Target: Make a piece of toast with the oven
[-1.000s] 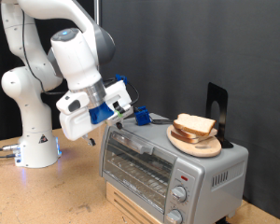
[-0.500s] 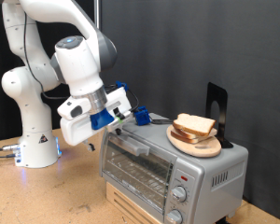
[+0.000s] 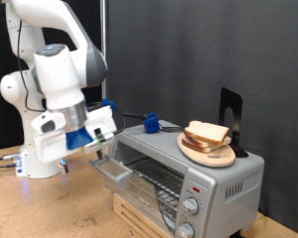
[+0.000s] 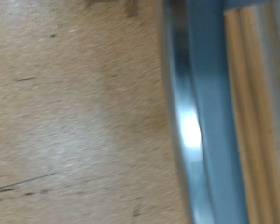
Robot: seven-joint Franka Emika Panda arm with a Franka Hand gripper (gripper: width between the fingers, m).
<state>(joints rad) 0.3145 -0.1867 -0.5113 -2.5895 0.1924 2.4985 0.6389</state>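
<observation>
Your gripper (image 3: 96,149) sits at the oven (image 3: 184,169) door's top edge; jaws fully open. Toast (image 3: 207,133) rests on plate (image 3: 208,152) on top.

Oven (image 3: 204,169) door (image 3: 111,169) partly open; end effector (image 3: 99,147) crowds opening; toast (image 3: 208,133) reachable from above.

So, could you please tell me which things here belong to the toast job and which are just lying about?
Job:
- pale tan bread slice with brown crust
- silver-grey toaster oven, glass door partly open
- gripper by that door

Lying about:
- round wooden plate
- small blue block
- black stand
</observation>
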